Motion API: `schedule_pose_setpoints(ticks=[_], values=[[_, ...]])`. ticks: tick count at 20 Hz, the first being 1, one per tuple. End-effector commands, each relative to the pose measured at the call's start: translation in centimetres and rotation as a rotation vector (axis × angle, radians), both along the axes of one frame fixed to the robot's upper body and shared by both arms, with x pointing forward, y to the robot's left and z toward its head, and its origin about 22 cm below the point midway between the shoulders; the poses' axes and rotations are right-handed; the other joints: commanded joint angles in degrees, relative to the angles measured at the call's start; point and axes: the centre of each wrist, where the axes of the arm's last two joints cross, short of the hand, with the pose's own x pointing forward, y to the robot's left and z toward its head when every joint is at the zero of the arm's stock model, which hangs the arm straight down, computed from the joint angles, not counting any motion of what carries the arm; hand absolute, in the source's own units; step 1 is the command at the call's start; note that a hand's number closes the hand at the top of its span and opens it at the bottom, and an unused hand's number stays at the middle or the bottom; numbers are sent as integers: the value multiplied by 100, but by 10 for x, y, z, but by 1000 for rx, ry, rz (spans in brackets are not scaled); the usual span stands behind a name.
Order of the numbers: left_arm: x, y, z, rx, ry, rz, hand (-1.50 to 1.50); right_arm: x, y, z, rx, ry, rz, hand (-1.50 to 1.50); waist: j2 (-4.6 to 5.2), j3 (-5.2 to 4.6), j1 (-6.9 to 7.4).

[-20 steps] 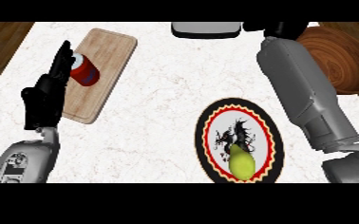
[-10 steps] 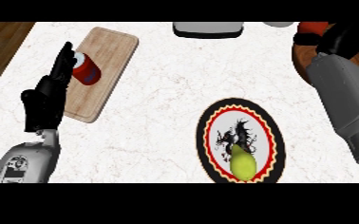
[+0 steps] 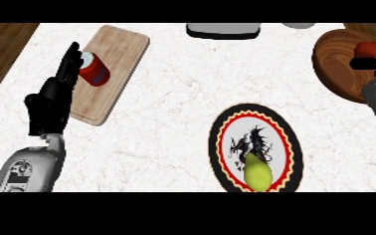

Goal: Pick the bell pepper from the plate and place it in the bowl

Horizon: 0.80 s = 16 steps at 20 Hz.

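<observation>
The wooden bowl [image 3: 339, 65] sits at the far right edge of the marble counter [image 3: 176, 99], and a red object [image 3: 366, 49] shows over it, close to the right border; it is too cut off to name. What looks like the right hand [image 3: 363, 62] shows only as a small dark shape over that bowl, with a grey forearm [image 3: 369, 92] just below it; whether its fingers are spread or curled cannot be told. The plate [image 3: 228, 129], with a black rim, a red zigzag ring and a dragon drawing, holds 1 yellow-green pear-shaped fruit [image 3: 257, 172] at its near end. That fruit lies well apart from both hands: nearer than the right hand and to its left, and far to the right of the left hand [image 3: 51, 104]. The left hand rests with fingers straight and together, pointing away, at the left edge of the wooden cutting board [image 3: 110, 74]. A red can [image 3: 94, 69] lies on the board just right of its fingertips [image 3: 72, 55]. A grey appliance [image 3: 223, 30] sits at the far edge.
</observation>
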Motion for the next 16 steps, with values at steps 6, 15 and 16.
schedule_pose_setpoints(ticks=[6, 15, 16], values=[[4, 3, 13, -2, -24, -8, 0, -23, -33, -12, 236, -63, 6, -150, 67, 38, 111], [4, -8, 5, -6, -20, 0, 0, -30, -45, -5, 256, -313, 162, -150, 33, 27, 42], [-3, 4, -2, -1, -9, 11, 0, -41, -63, -2, 275, -329, 145, -150, 29, 25, 53]])
